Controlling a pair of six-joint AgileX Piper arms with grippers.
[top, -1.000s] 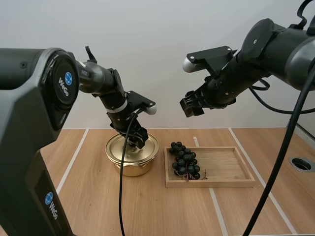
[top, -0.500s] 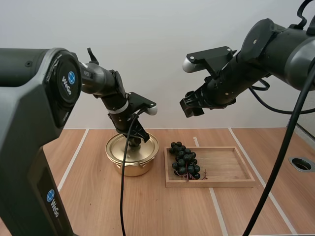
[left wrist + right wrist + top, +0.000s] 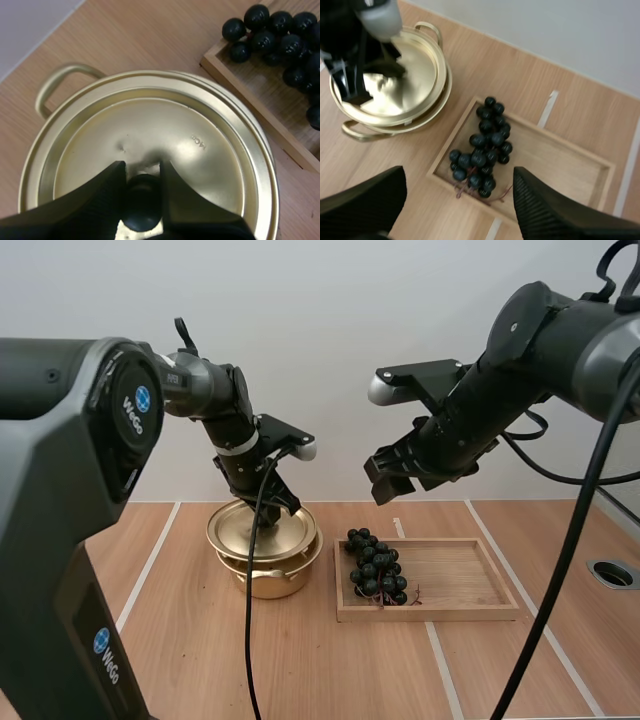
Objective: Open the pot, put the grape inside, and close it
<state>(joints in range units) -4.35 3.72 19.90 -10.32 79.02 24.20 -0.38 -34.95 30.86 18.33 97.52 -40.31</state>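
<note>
Round, brass-coloured pot (image 3: 270,578) stands on the wooden worktop (image 3: 300,660). Its smooth flat lid (image 3: 258,533) hangs just above the rim, the left pincer (image 3: 141,169) clenched on the lid's black knob (image 3: 142,202). Glossy dark grape bunch (image 3: 376,568) lies at the pot end of the shallow wooden tray (image 3: 460,578) just beside. Right pincer (image 3: 395,480) hovers above, ribbed fingers spread, empty.

Left fingers (image 3: 97,202) tight on lid knob (image 3: 143,199); right fingers (image 3: 547,212) wide apart, aloft.
</note>
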